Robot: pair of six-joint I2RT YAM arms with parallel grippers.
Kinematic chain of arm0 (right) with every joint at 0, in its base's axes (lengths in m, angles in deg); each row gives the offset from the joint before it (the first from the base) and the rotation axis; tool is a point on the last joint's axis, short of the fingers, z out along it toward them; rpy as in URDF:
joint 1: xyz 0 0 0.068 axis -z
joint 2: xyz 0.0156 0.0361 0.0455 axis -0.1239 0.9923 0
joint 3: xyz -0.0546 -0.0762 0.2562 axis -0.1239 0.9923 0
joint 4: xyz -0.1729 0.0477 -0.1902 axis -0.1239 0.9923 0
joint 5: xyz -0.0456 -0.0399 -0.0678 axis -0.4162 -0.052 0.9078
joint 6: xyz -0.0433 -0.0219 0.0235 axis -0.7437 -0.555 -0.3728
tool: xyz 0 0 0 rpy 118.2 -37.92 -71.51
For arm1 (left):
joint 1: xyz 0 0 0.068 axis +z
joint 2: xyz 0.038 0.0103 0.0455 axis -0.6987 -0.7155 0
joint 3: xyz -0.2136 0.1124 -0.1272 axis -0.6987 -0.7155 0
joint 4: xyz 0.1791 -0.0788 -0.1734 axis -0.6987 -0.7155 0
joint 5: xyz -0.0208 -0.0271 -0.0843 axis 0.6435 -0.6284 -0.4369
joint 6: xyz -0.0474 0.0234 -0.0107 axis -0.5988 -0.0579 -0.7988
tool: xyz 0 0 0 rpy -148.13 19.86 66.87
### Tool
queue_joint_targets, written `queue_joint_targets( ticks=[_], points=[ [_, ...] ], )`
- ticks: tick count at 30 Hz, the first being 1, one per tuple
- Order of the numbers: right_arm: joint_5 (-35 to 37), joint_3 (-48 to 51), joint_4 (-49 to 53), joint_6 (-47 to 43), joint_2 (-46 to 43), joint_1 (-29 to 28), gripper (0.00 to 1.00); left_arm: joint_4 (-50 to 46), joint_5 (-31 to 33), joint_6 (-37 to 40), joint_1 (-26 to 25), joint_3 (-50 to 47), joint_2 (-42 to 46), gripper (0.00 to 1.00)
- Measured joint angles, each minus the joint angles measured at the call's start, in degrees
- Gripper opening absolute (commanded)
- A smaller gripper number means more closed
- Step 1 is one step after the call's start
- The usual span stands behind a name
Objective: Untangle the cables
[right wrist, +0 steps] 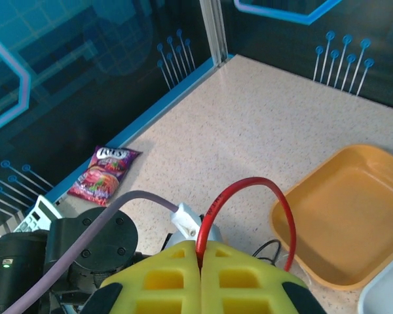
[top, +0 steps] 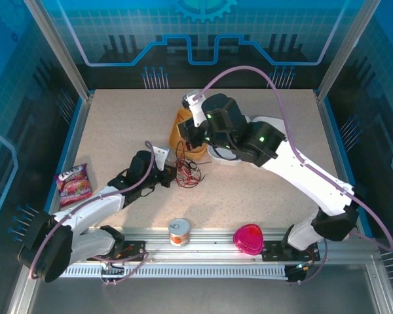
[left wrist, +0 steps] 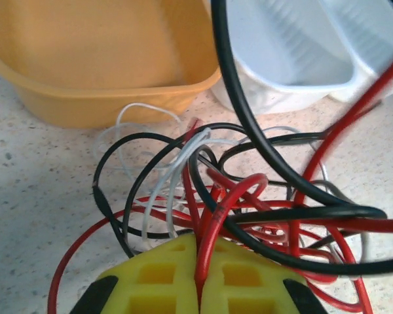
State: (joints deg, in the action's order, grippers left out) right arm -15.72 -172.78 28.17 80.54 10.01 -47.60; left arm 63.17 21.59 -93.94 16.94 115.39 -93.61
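I see L hand [left wrist: 198, 261] pressed together, pinching red cable [left wrist: 213, 219] at tangle edge. R hand [right wrist: 200, 255] also pinches red cable, loop arching up. Tangled cables [top: 187, 171] lie on counter [top: 118, 124] beside orange tray [top: 176, 135].

we find the cables [top: 188, 171] heaped mid-way across the table [top: 118, 124], just in front of the tray [top: 175, 134], with a tub [top: 224, 159] just right of that tray. our left gripper [left wrist: 198, 245] sits at the heap's left edge, our right gripper [right wrist: 200, 252] above it. a snack bag [top: 73, 183] lies far left; a can [top: 179, 232] and a heart-shaped box [top: 248, 239] stand at the near edge, can leftmost.
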Motion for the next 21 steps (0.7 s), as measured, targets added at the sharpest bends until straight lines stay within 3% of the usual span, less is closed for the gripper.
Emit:
queue_joint_targets(
  ticks=[15, 18, 21],
  points=[
    [12.3, 0.1, 1.0, -4.1, -11.8, 0.2, 0.00, -4.6, 4.9, -0.5, 0.3, -0.2, 0.3, 0.00],
    [14.8, 0.1, 3.1, -4.1, -12.7, 2.4, 0.00, -5.0, 3.5, 0.0, 0.3, -1.0, 2.0, 0.02],
    [15.3, 0.3, 5.8, -3.3, -13.2, 8.2, 0.00, -5.9, 1.5, 0.7, 0.3, -1.2, 3.8, 0.04]
  ],
)
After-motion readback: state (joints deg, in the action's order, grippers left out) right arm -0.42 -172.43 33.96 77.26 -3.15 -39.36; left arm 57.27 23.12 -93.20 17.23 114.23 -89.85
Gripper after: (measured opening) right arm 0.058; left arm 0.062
